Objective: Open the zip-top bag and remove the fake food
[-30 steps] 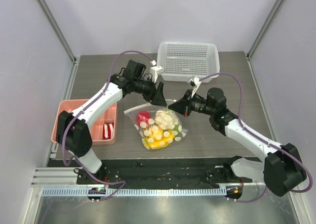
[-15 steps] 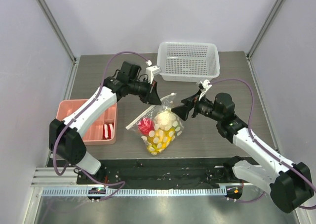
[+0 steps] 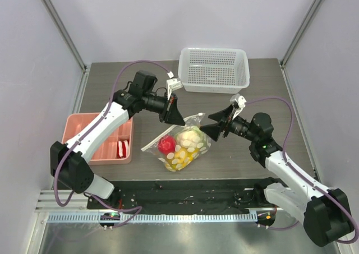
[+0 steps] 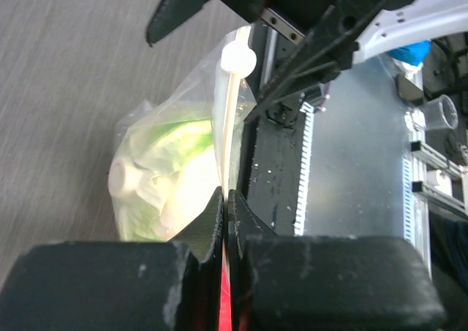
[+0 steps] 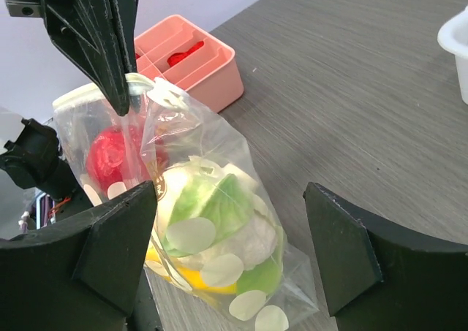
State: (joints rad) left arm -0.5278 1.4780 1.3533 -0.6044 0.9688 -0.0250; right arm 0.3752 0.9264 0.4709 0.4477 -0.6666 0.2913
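Observation:
The zip-top bag [image 3: 180, 147] is clear with pale dots and stands near the table's middle, its lower end on the tabletop. Inside is the fake food: a red fruit [image 3: 165, 144], a white and green cauliflower [image 3: 189, 136] and yellow pieces [image 3: 179, 157]. My left gripper [image 3: 177, 119] is shut on the bag's top edge. In the left wrist view the left gripper [image 4: 225, 193] pinches the edge, with the cauliflower [image 4: 168, 170] beyond. My right gripper [image 3: 213, 125] is open just right of the bag. In the right wrist view the right gripper [image 5: 228, 192] faces the bag [image 5: 212, 221], apart from it.
A pink tray [image 3: 92, 132] with red pieces sits at the left, under the left arm. A white perforated basket [image 3: 213, 69] stands at the back. The pink tray [image 5: 186, 61] also shows behind the bag in the right wrist view.
My right gripper let go of the bag, opened and drew back to the right. My left gripper shut on the bag's top edge and pulled it up.

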